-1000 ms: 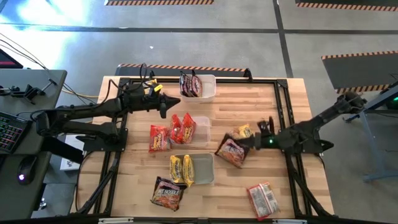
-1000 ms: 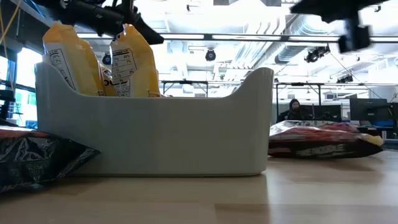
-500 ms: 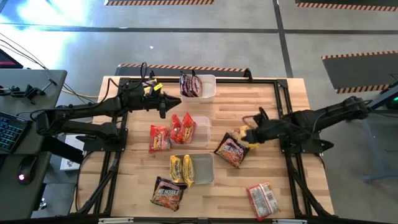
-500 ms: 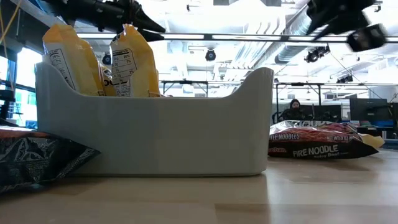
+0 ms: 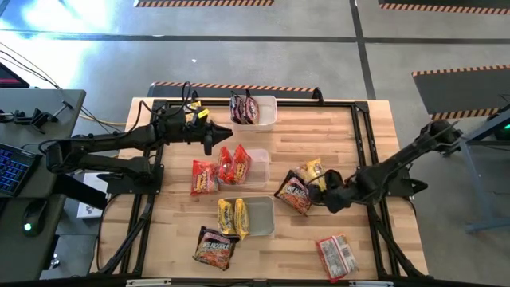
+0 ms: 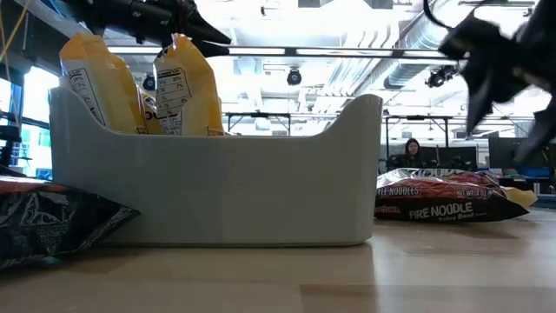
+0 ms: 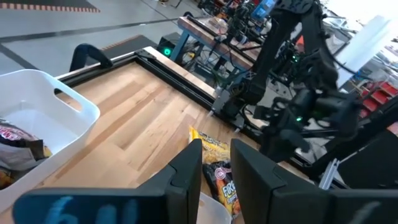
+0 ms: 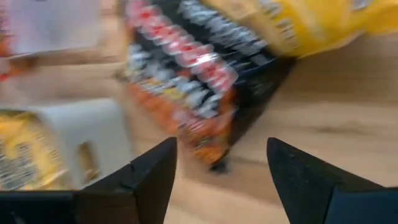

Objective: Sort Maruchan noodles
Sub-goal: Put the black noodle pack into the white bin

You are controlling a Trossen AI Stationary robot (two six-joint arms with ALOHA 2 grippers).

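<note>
My right gripper (image 5: pixel 327 194) hangs low over the desk (image 5: pixel 351 135), fingers spread wide with nothing between them, just beside the dark packet (image 5: pixel 296 194) that lies flat with a yellow packet (image 5: pixel 311 170) overlapping its far edge; my left gripper (image 5: pixel 209 137) waits by the top tub (image 5: pixel 267 110), fingers only a little apart and empty. The risk I judge: closing on the dark packet may catch the yellow one too, since the two touch, and both would ride into the wrong tub; the crinkly film could also slide along the wood rather than lift, or slip out of a shallow pinch. My right arm reaches in from the desk's right edge, stretched long and angled down toward the centre; my left arm lies nearly level from the left side. Yellow packets stand in the near tub (image 5: pixel 264 215), red ones in the middle tub (image 5: pixel 260 163), and loose packets remain on the desk.
</note>
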